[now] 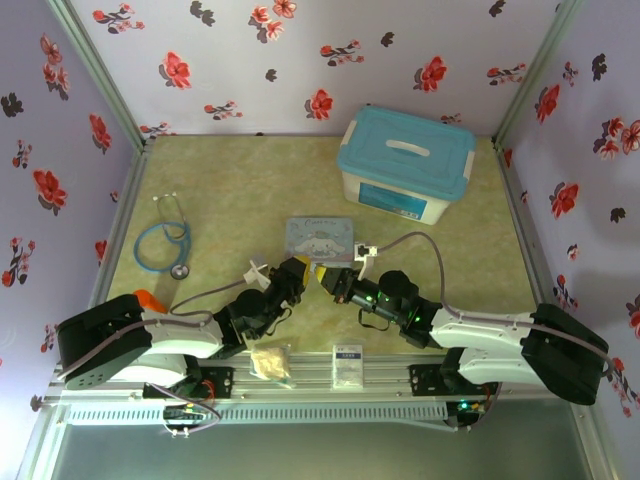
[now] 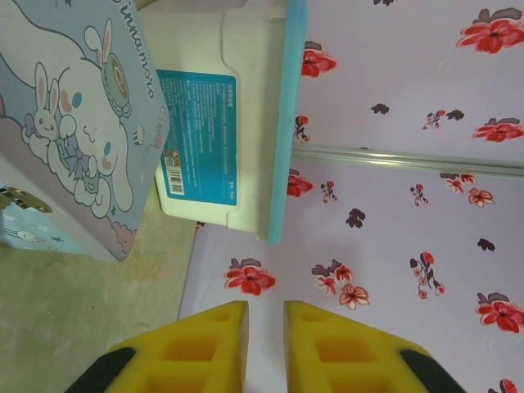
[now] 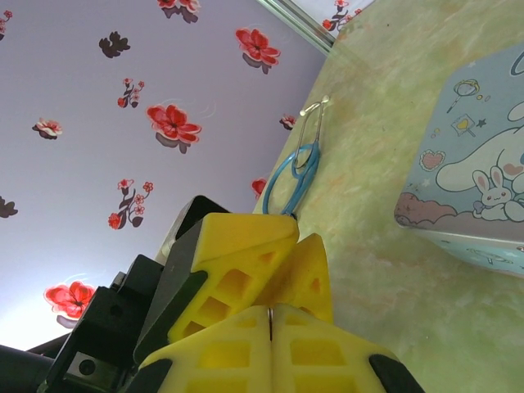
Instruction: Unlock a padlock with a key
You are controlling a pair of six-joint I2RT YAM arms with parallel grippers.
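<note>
Meeting just before the cartoon tin (image 1: 320, 238)
Right hand (image 3: 270, 311) is pinched shut (dark sliver at its seam, perhaps the key (image 3: 270, 322)); left hand (image 2: 264, 344), narrowly parted and empty, faces it, seemingly for handover.

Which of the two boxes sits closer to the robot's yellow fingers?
The flat cartoon tin, lying just beyond them; the teal-lidded white box stands farther back, near the wall.

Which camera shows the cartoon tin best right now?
Top external: the whole cartoon tin shows, lying flat mid-table with its full lid in frame. Left wrist gives a close but cropped look at its printed lid and one side; right wrist catches one corner.
</note>
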